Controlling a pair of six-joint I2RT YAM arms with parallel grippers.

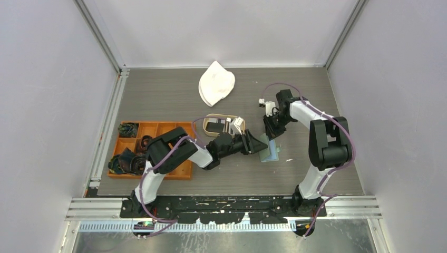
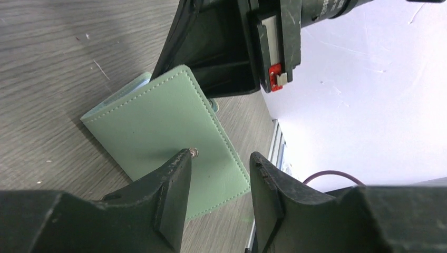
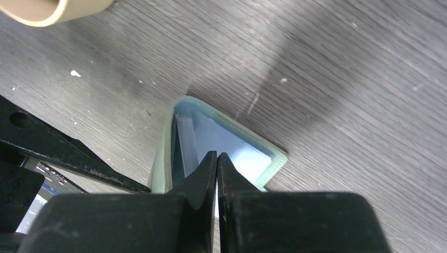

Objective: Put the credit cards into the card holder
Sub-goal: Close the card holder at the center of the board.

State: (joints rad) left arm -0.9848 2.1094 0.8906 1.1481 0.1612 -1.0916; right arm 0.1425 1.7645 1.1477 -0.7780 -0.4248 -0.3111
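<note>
The credit cards (image 1: 215,125) sit in the oval wooden tray (image 1: 211,115), none loaded yet. My left gripper (image 2: 221,157) is about half open and holds nothing, one fingertip (image 2: 182,161) against the sage-green card holder (image 2: 168,132) by its snap stud. The holder lies on the table just right of the tray, partly open. My right gripper (image 3: 216,157) is shut, its tips poking into the fold. I can't tell whether they pinch a pocket. I judge the holder light, floppy and prone to sliding, so I'd pin the cover. The cards look stiff and slick, so I'd grip them by an edge.
</note>
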